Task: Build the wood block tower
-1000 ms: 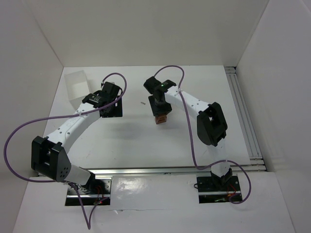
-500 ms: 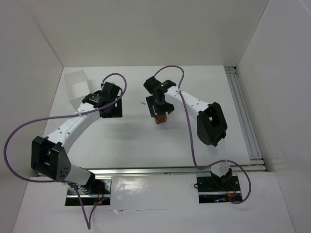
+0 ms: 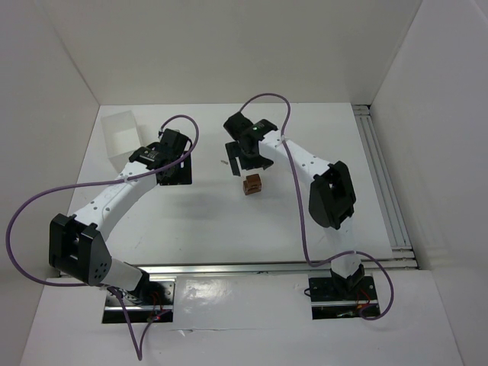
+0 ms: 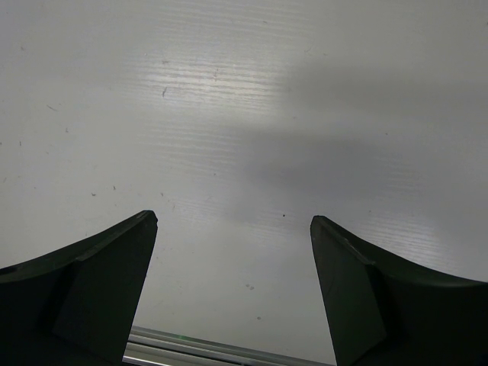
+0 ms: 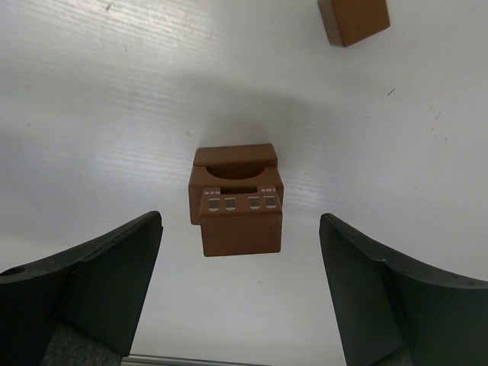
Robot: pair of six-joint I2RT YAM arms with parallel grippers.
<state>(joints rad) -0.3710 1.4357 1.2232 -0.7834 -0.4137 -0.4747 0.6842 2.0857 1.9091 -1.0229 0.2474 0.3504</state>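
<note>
Tower (image 5: 236, 206) stands on the table (image 5: 91, 91), touched by neither arm; its top cube sits slightly off the one beneath, whose round recess shows behind it. Right gripper (image 5: 240, 219) hangs directly over the tower, jaws wide apart and empty, probably to stay clear of the stack. A loose block (image 5: 353, 19) lies beyond the tower, cut off by the frame edge. Left gripper (image 4: 232, 221), also spread and empty, waits well left of the tower, near the tray (image 3: 122, 137). The steep angle hides the tower's cube count
</note>
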